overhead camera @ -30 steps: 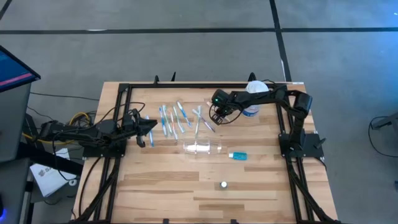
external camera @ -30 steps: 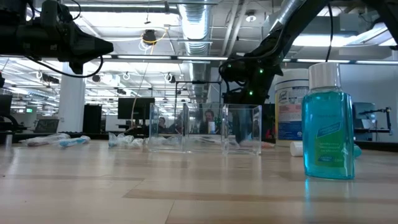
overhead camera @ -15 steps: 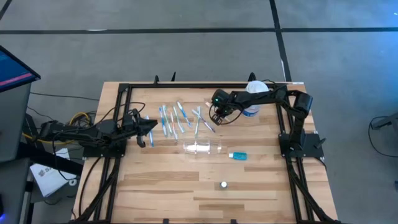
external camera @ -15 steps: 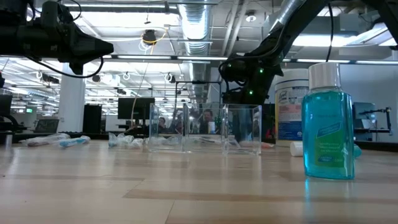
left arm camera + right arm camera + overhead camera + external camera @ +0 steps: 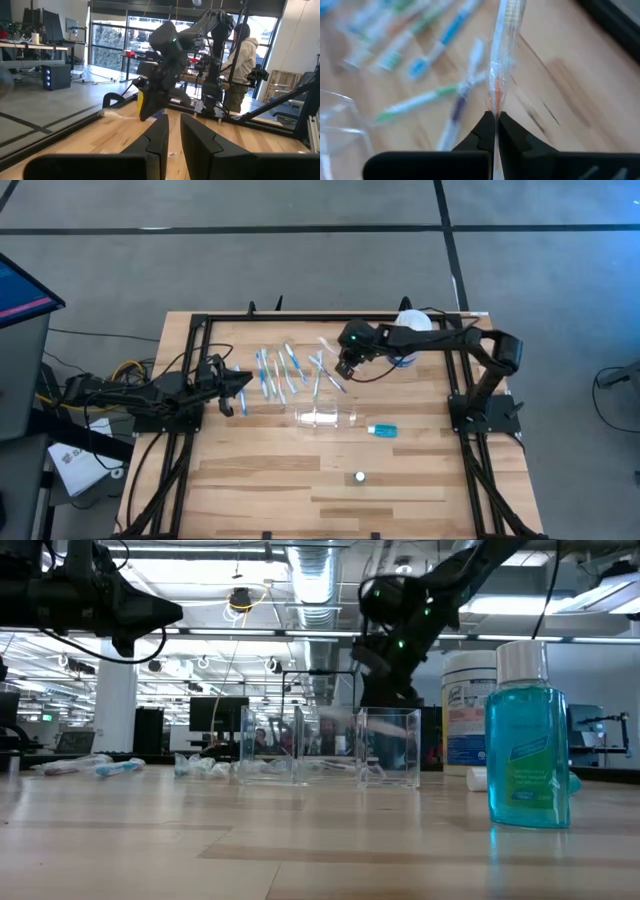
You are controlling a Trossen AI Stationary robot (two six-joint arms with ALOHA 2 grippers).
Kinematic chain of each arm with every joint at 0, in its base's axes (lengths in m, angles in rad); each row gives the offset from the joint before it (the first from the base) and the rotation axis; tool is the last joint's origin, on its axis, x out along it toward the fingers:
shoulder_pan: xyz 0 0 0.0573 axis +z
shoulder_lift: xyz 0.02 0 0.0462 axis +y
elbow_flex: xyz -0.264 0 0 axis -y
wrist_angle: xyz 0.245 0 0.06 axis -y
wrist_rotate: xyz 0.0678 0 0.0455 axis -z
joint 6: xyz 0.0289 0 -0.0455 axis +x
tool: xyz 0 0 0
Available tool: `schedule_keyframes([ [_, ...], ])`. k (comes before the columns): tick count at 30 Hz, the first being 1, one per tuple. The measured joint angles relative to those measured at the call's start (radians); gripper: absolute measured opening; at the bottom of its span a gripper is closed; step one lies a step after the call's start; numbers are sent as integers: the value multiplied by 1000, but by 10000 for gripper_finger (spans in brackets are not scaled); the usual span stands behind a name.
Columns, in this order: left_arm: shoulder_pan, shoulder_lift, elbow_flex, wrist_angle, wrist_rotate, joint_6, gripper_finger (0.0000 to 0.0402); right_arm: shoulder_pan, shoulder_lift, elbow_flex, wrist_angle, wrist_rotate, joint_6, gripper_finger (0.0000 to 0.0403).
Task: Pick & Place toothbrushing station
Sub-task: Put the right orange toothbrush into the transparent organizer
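My right gripper (image 5: pixel 341 361) hangs above the far middle of the table, shut on a thin toothbrush (image 5: pixel 501 55) in a clear wrapper. Several white-and-blue toothbrushes (image 5: pixel 278 370) lie flat on the wood to its left. The clear plastic holder stands upright at mid-table. Beside it lies a small blue bottle with a white cap (image 5: pixel 383 430). My left gripper (image 5: pixel 243 381) waits raised at the table's left; its fingers (image 5: pixel 159 136) stand a narrow gap apart with nothing between them. My right gripper pinches the wrapped toothbrush near one end (image 5: pixel 495 106) between its two fingertips. The fingers slant down from the table's right side. The rest of the brush sticks out past the fingertips (image 5: pixel 118 114), about level and clear of the table.
A large white tub (image 5: pixel 410 330) stands at the far right, partly under my right arm. A blue bottle with a white cap (image 5: pixel 527 740) stands upright near the front edge. Black frame rails (image 5: pixel 200 340) run along the table's edges.
My right gripper has risen from among the toothbrushes, staying shut, and has tipped closer to level. The wrapped toothbrush has come up with it and now hangs clear of the table.
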Motion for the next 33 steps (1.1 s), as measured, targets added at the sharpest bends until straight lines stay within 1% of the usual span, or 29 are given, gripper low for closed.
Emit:
schedule_keyframes([
  [5, 0, 0, 0, 20, 0, 0, 44, 41, -45, 0, 23, 0, -15, 1],
  [13, 0, 0, 0, 34, 0, 0, 44, 99, -95, 0, 116, -1, -29, 0],
  [15, 0, 0, 0, 34, 0, 0, 44, 110, -100, 0, 133, -7, -37, 0],
  [19, 0, 0, 0, 47, 0, -3, 44, 128, -100, 0, 180, -52, -48, 0],
  [25, 0, 4, 0, 80, 0, -3, 44, 158, -99, 0, 248, -59, -53, 0],
  [28, 0, 27, 0, 104, 0, -9, 44, 171, -99, 0, 280, -81, -55, 0],
  [33, 0, 127, 0, 233, 2, -11, 44, 194, -99, 0, 336, -106, -56, 0],
])
